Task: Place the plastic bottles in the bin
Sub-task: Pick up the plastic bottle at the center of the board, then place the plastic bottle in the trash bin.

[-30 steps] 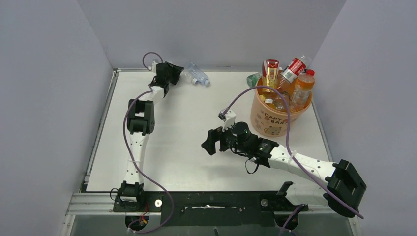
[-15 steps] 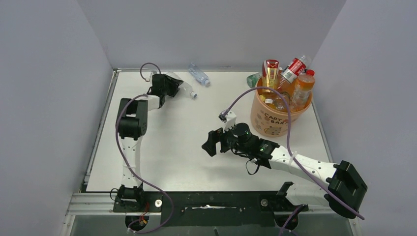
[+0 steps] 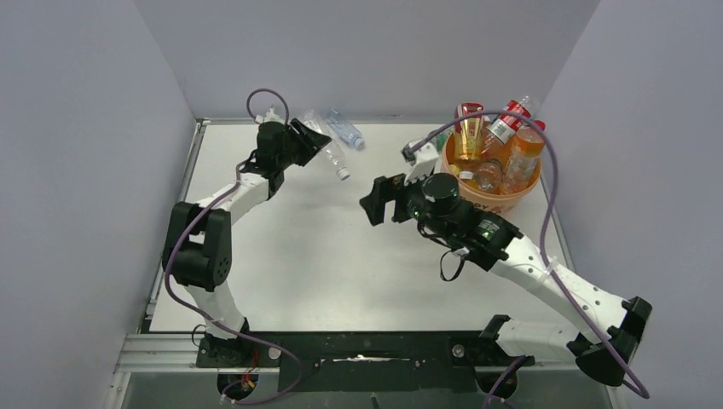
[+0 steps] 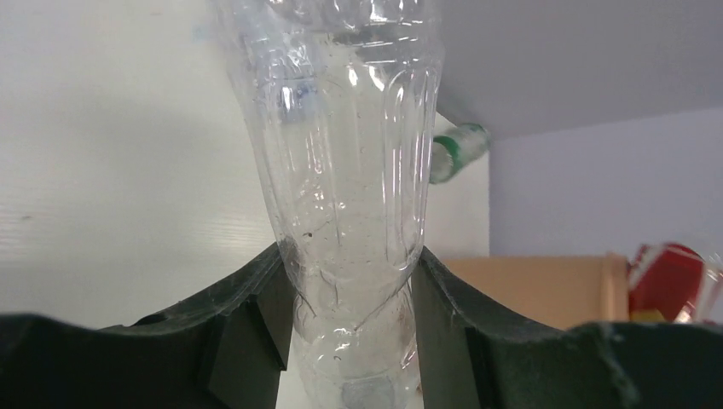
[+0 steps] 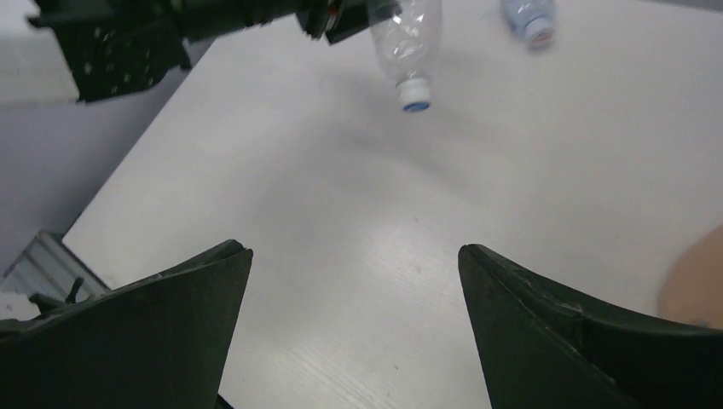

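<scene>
The left tool (image 3: 312,142) is clamped on the lower body of a clear plastic bottle (image 3: 330,152). In the left wrist view both black fingers (image 4: 256,315) press into the bottle's sides. The bottle hangs in the air above the back part of the white tabletop (image 3: 341,273), just left of centre, tilted, with its pale blue cap (image 3: 344,175) pointing down and toward the middle.

Just behind it, near the back wall, a second clear bottle with a blue label (image 3: 345,129) lies on its side on the tabletop, apart from the held one.

Over on the far right stands the pale-orange bin (image 3: 517,199), already crowded. A red-labelled bottle (image 3: 510,116), an orange bottle (image 3: 524,155) and one with a red and gold label (image 3: 469,128) stick up past its rim, and a clear one (image 3: 488,175) sits lower among them.

The right tool (image 3: 377,203) hovers above the middle of the tabletop, just left of the bin. Its fingers are spread wide with nothing between them, and it faces toward the held bottle. The right arm crosses in front of the bin and hides its near side.
</scene>
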`<state>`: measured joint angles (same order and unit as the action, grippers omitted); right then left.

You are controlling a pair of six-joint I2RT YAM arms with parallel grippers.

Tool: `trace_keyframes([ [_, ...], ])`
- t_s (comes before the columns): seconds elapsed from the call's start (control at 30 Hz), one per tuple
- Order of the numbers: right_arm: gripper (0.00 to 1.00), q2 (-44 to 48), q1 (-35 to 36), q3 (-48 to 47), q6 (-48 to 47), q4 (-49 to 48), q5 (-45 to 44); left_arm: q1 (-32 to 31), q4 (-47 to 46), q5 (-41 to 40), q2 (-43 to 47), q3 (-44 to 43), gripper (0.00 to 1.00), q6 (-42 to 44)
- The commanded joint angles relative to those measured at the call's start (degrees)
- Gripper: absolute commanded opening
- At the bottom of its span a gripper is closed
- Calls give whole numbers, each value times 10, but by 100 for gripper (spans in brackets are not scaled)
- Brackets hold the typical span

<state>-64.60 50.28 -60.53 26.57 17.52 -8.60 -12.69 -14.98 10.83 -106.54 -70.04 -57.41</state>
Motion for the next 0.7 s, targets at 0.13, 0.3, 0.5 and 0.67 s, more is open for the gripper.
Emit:
trace_keyframes([
  [0.13, 98, 74, -55, -120, 29, 125, -189, -98, 44, 23, 103, -99, 30, 100],
  [0.3, 98, 111, -69, -150, 31, 170, -308, -166, 42, -7, 128, -131, 30, 133],
  [0.5, 98, 106, -76, -208, 4, 198, -374, -247, 39, -46, 119, -198, 30, 174],
  [0.67, 98, 98, -84, -242, -7, 220, -382, -297, 8, -54, 99, -242, 31, 211],
])
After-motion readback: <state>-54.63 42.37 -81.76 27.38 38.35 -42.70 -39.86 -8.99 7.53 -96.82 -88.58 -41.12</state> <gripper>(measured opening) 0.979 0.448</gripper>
